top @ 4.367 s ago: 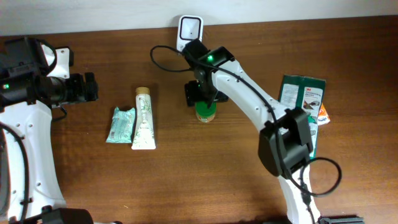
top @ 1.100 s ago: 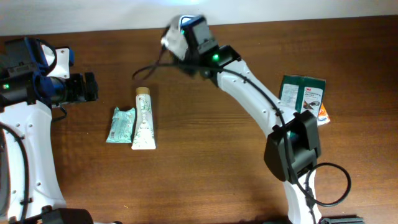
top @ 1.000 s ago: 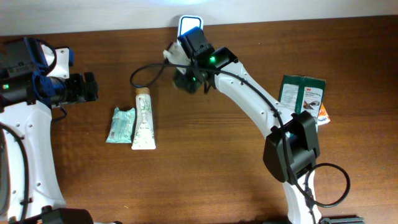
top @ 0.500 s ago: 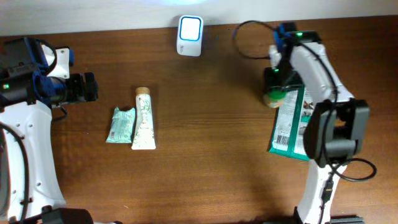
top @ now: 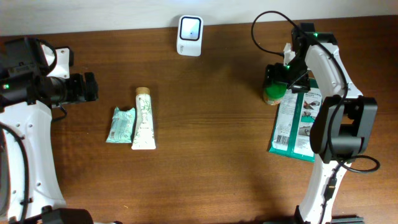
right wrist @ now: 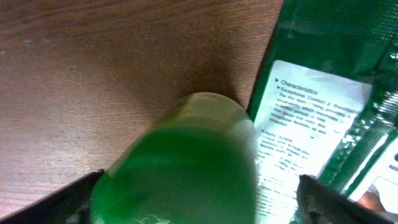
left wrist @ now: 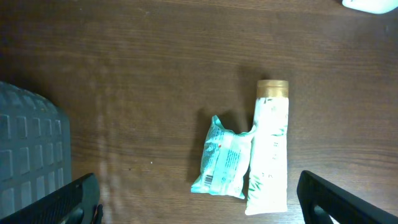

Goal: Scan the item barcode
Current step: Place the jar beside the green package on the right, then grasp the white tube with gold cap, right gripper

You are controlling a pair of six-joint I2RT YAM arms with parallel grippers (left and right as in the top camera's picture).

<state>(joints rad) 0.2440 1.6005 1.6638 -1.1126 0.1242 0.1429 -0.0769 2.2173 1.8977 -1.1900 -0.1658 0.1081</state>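
Tabletop of dark wood, and on its right side lies the green pouch. White tube and mint packet touch, left of centre. Left gripper, far left, gapes empty. Scanner sits top centre. Green bottle stands upper right, against the pouch's edge, with the right gripper spread wide around it.

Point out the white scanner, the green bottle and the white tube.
white scanner (top: pixel 189 28): overhead view, middle of its lit face.
green bottle (right wrist: pixel 186 162): right wrist view, its green body.
white tube (left wrist: pixel 268 149): left wrist view, middle of its body.
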